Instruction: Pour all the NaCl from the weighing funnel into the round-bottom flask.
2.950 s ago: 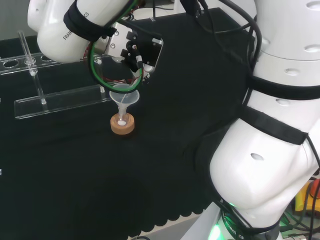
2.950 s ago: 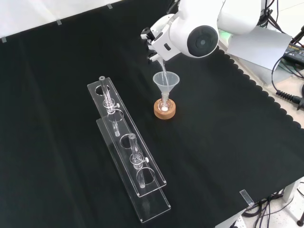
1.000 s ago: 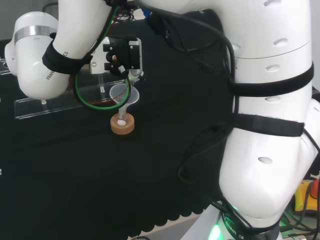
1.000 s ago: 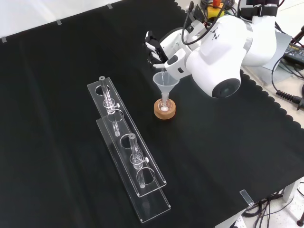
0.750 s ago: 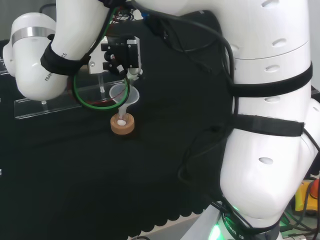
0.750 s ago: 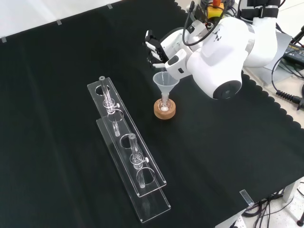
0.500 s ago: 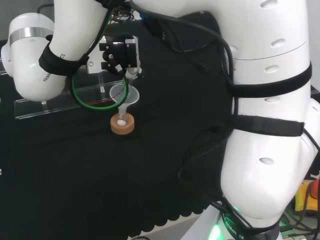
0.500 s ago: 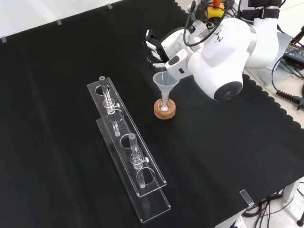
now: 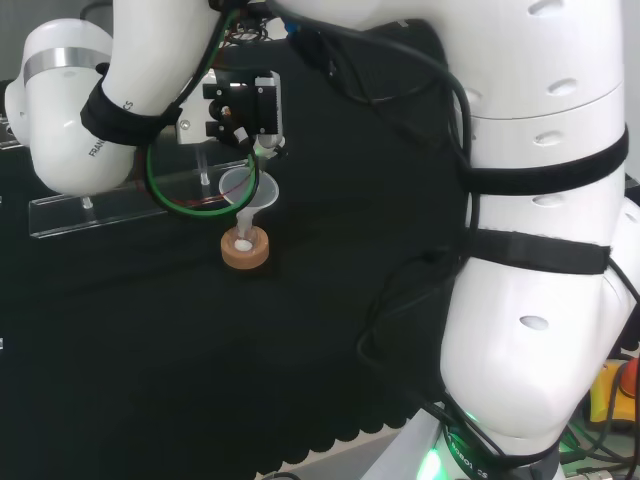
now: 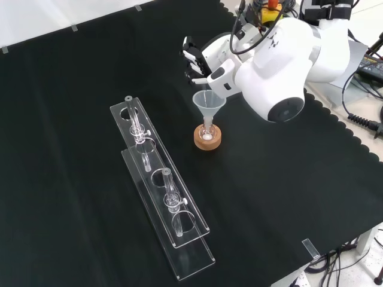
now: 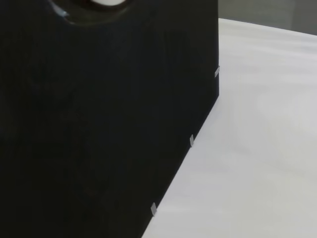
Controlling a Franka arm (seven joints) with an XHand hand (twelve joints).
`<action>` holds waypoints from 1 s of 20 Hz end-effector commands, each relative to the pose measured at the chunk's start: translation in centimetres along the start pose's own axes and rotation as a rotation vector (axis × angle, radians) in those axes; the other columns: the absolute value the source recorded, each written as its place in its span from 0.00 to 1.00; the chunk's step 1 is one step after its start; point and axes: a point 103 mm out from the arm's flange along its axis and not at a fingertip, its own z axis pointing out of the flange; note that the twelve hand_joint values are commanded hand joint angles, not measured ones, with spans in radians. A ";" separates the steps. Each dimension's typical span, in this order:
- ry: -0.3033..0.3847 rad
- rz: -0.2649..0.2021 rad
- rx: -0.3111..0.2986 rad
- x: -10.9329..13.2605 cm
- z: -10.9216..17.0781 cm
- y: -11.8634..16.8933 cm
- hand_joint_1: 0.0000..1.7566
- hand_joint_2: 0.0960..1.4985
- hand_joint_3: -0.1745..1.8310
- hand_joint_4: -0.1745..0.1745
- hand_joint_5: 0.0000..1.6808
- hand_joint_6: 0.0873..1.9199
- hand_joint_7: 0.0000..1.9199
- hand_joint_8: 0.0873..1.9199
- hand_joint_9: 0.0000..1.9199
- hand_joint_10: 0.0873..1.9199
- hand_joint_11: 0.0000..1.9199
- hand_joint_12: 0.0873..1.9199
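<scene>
Raised slightly since a moment ago, the hand, fingers curled on the weighing funnel, hovers above the clear funnel in the round-bottom flask on its cork ring; pouring appears finished, so withdrawal comes next.

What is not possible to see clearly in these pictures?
- Flask body: the clear glass on the cork ring hardly shows against the black cloth in the front view.
- Weighing funnel: clear, partly covered by the robot hand above the funnel; whether any salt is left in it is too small to tell.
- Robot hand in the head view: its fingers are dark against the cloth.
- Wrist view: blurred cloth and floor.
</scene>
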 end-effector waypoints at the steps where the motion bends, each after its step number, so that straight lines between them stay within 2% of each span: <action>1: 0.088 -0.006 -0.015 -0.4 0.9 -0.3 0.61 0.68 0.10 0.96 0.66 0.40 0.70 0.12 0.79 0.00 0.67 0.34; 5: 0.176 -0.004 -0.019 -1.1 2.1 -0.6 0.61 0.68 0.10 0.96 0.66 0.40 0.70 0.12 0.79 0.00 0.67 0.34; 11: 0.446 -0.009 -0.068 -2.1 4.8 -0.8 0.61 0.68 0.10 0.96 0.66 0.40 0.70 0.12 0.79 0.00 0.67 0.34; 20: 0.687 0.020 -0.118 -3.5 8.8 -0.1 0.61 0.68 0.10 0.96 0.66 0.40 0.70 0.12 0.79 0.00 0.68 0.34</action>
